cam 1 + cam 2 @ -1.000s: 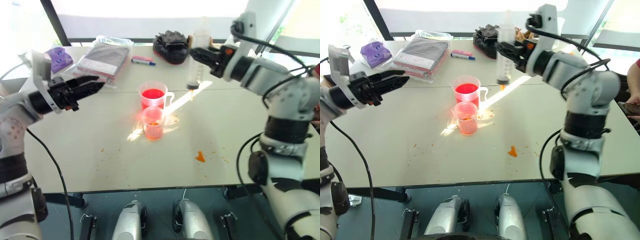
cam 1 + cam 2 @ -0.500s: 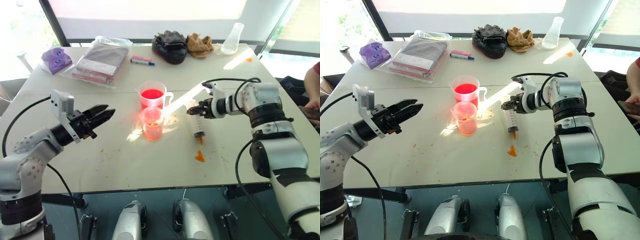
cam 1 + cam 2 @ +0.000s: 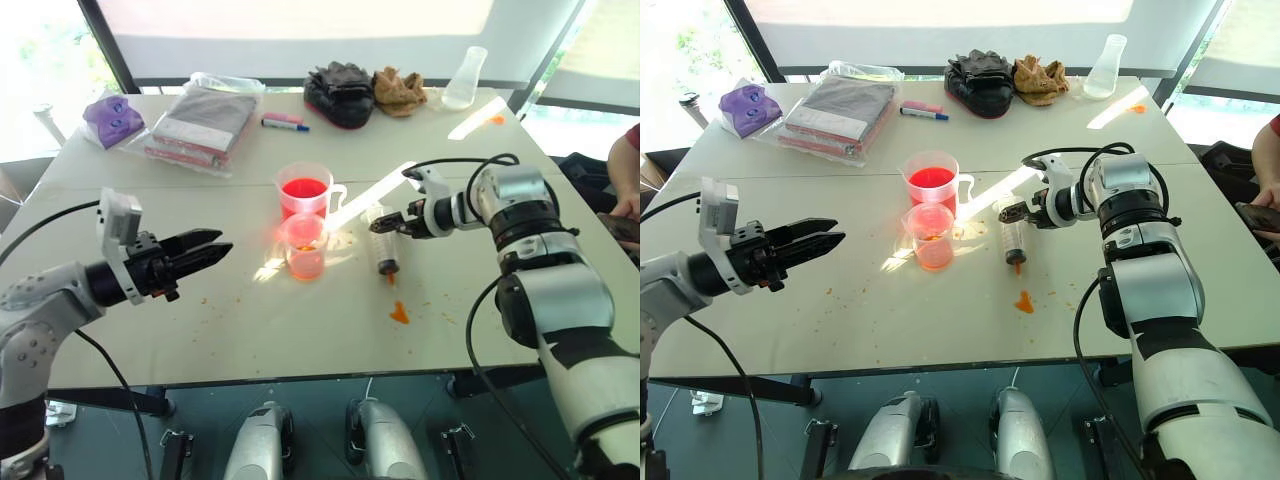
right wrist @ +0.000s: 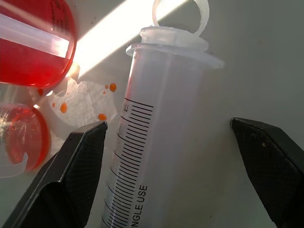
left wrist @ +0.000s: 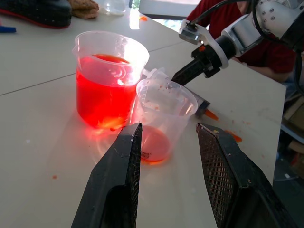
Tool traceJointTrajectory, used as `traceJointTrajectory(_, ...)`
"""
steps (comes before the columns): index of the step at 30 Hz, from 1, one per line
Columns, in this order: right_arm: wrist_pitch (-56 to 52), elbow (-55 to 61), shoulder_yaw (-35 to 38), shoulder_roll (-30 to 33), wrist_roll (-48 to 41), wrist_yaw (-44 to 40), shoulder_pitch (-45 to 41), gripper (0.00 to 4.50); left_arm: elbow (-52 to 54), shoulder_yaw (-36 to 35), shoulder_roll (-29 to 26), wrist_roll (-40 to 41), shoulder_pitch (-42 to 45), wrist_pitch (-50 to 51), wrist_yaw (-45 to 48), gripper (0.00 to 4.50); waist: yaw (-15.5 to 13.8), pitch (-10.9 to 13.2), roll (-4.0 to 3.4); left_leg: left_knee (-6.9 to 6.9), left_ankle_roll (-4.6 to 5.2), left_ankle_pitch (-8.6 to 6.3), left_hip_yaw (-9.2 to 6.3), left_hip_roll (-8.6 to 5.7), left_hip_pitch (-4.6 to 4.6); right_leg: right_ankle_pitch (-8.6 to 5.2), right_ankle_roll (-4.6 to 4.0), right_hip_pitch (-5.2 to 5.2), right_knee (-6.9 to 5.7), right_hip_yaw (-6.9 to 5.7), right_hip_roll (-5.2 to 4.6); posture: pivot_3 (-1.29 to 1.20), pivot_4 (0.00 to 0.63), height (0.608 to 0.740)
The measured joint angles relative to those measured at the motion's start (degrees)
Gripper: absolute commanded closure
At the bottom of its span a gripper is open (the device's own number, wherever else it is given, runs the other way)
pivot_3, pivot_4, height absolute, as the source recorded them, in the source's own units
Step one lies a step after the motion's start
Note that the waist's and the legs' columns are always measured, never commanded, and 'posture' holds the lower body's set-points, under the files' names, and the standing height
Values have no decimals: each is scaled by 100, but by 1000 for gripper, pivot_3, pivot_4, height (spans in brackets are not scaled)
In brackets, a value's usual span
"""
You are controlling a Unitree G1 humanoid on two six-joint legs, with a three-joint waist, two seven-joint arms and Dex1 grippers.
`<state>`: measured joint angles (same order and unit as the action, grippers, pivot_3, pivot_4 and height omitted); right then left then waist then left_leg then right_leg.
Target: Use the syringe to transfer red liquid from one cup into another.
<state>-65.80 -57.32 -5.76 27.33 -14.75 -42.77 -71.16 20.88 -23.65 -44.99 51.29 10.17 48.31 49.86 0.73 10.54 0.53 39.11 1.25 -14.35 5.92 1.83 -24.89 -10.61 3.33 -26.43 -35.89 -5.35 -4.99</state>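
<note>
Flat on the table lies the clear syringe (image 3: 384, 245).

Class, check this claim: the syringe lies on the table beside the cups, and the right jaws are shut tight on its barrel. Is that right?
Not quite. The syringe does lie on the table beside the cups, but the right gripper's jaws stand open, one each side of the barrel and clear of it, as the right wrist view shows.
</note>
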Motion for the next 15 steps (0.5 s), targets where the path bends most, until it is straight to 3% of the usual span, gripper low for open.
traceJointTrajectory(5,-334,787,414,776,-201,-316,56,32,-213,139,-379,-133,95,-179,431,2579,-15,6,-6,-1,3,-2,0,-2,-25,0,-1,-20,14,-1,-2,0,150,740)
traceJointTrajectory(8,-742,1840,1121,1237,-764,-620,406,32,-334,219,-496,-218,155,-284,618,2579,-3,5,-4,-14,3,-3,-2,3,-28,1,2,-19,31,-6,3,0,150,740)
traceJointTrajectory(12,-544,3351,1743,1703,-1128,-806,1890,32,-478,153,-549,-391,-42,-464,614,2579,-14,2,-1,-20,4,-5,-8,6,-25,1,3,-4,56,-17,5,0,150,740)
traceJointTrajectory(15,849,4646,2065,1634,-1055,-759,3754,32,-476,-54,-302,-617,-409,-703,235,2579,-19,4,-6,-22,7,-7,1,3,-29,1,8,-7,64,-15,-2,0,150,740)
